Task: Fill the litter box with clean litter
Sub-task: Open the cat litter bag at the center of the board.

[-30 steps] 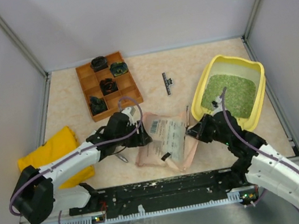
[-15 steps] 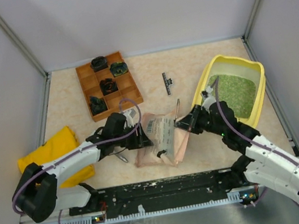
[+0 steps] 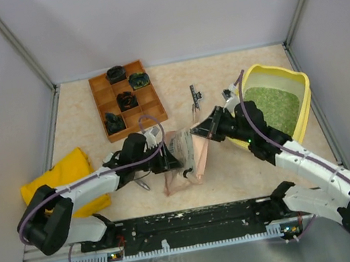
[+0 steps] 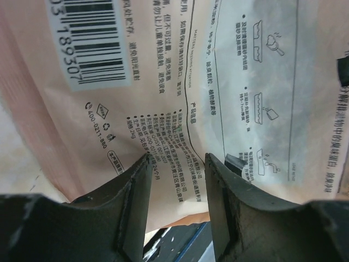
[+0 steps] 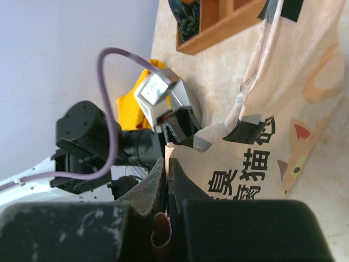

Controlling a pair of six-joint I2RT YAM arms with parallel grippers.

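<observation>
The big yellow plastic litter box (image 3: 271,68) sits at the right of the overhead view with a bed of fine green litter (image 3: 275,106) already inside. The pink printed pouch (image 3: 191,154) hangs at centre frame, well short of the rim. My right gripper (image 5: 166,162) is pinched tight on one thin edge of it. The left gripper (image 4: 178,158) has its jaws apart with the pouch's printed back in the gap, and I can't tell whether they bite it. My worry is that narrow right-hand hold: if the film slides out while I lift, the pouch drops and sheds granules on the table. If the left closes on a loose fold rather than a firm corner, the bag may twist and its mouth may tip beside the box, not over it
</observation>
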